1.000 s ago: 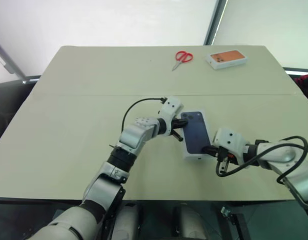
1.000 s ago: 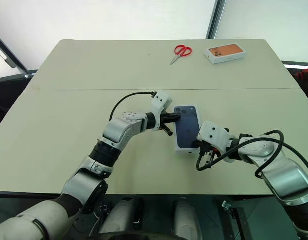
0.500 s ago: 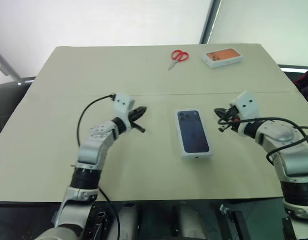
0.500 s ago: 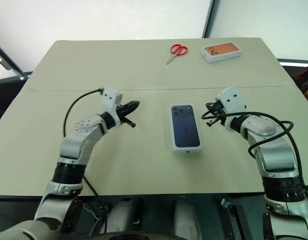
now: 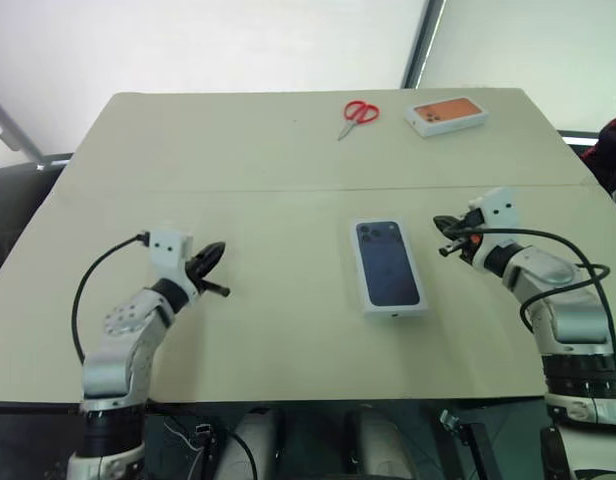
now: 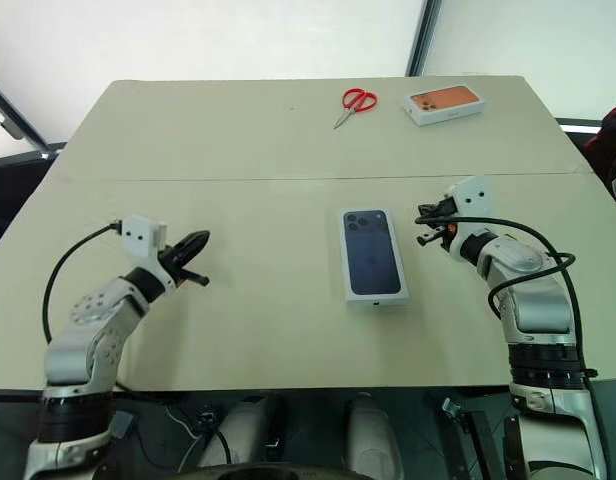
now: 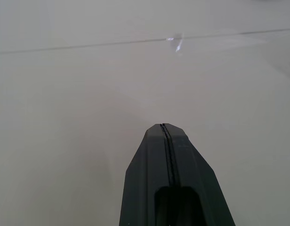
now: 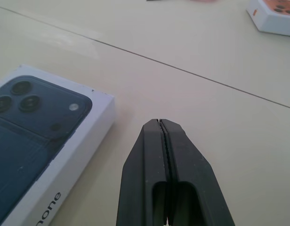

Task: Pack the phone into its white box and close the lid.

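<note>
Right gripper (image 6: pixel 424 225): jaws pressed together, nothing between them; hovers over the table (image 6: pixel 268 130) on the right, pointing left toward the boxed set. Its tip stands near the far right corner of the lid (image 6: pixel 372 254), apart from it, not touching.

Left gripper (image 6: pixel 195 254): jaws likewise closed and empty; sits well apart on the left, over bare tabletop, pointing right toward the lid. Judged the farther of the two; the right arm is nearer.

Lid: white, dark blue phone picture facing up, camera cluster at the far end. Long axis runs near to far, slightly tilted. Lies at the table's middle, between the two grippers. In the right wrist view its white side wall (image 8: pixel 65 165) appears as one continuous face down to the table, so it seems seated fully.

White box: taken to be under the lid; no separate tray wall can be made out.

Phone: hidden if inside; whether it lies within the closed set cannot be told.

Other items, far edge of table:
- red scissors (image 6: pixel 356 103), lying flat, far of centre.
- orange-picture box (image 6: pixel 447 103), closed, far right; contents unknown.

Judgement: the pack looks closed and both arms stand clear of it, so the task seems at or near its end; any further move would be a press on the lid from the right.
</note>
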`<action>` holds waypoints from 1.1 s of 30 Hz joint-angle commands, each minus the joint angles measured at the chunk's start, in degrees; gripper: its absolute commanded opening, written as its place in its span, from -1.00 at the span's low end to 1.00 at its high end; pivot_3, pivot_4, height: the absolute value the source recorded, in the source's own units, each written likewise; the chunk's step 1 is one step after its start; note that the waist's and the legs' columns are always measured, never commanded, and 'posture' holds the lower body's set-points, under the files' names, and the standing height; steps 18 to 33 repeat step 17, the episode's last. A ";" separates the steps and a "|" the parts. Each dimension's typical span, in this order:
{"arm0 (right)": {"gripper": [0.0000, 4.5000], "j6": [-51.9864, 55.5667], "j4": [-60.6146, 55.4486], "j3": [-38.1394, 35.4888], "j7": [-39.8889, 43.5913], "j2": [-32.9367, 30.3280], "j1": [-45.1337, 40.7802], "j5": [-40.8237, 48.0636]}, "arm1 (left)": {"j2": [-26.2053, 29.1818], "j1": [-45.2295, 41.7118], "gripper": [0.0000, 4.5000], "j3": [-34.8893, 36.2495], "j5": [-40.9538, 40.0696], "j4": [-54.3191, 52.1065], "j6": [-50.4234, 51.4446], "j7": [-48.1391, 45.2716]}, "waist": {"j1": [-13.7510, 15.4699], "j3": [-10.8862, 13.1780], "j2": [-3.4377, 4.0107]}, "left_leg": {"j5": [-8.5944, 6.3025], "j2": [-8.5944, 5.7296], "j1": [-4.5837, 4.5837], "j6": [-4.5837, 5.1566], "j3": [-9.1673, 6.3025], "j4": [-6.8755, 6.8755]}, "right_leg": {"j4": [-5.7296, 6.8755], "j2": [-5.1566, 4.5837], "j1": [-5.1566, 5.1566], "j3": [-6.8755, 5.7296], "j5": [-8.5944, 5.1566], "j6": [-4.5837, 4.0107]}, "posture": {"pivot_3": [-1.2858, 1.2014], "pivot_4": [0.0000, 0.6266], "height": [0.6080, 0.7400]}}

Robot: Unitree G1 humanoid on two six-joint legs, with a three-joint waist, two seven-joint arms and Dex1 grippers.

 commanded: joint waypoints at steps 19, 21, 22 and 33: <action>-0.99 -2.77 5.78 -3.90 6.49 -3.81 -2.27 3.23 | 1.33 -0.25 -1.00 1.79 -1.41 -2.30 -3.76 1.81 | 0.20 0.00 0.01 | -0.02 -0.01 0.00 0.04 0.01 0.01 | -0.01 -0.02 0.00 0.00 0.00 0.00 | 0.03 -0.52 0.35; -0.99 -2.77 5.78 -3.90 6.49 -3.81 -2.27 3.23 | 1.33 -0.25 -1.00 1.79 -1.41 -2.30 -3.76 1.81 | 0.20 0.00 0.01 | -0.02 -0.01 0.00 0.04 0.01 0.01 | -0.01 -0.02 0.00 0.00 0.00 0.00 | 0.03 -0.52 0.35; -0.99 -2.77 5.78 -3.90 6.49 -3.81 -2.27 3.23 | 1.33 -0.25 -1.00 1.79 -1.41 -2.30 -3.76 1.81 | 0.20 0.00 0.01 | -0.02 -0.01 0.00 0.04 0.01 0.01 | -0.01 -0.02 0.00 0.00 0.00 0.00 | 0.03 -0.52 0.35; -0.99 -2.77 5.78 -3.90 6.49 -3.81 -2.27 3.23 | 1.33 -0.25 -1.00 1.79 -1.41 -2.30 -3.76 1.81 | 0.20 0.00 0.01 | -0.02 -0.01 0.00 0.04 0.01 0.01 | -0.01 -0.02 0.00 0.00 0.00 0.00 | 0.03 -0.52 0.35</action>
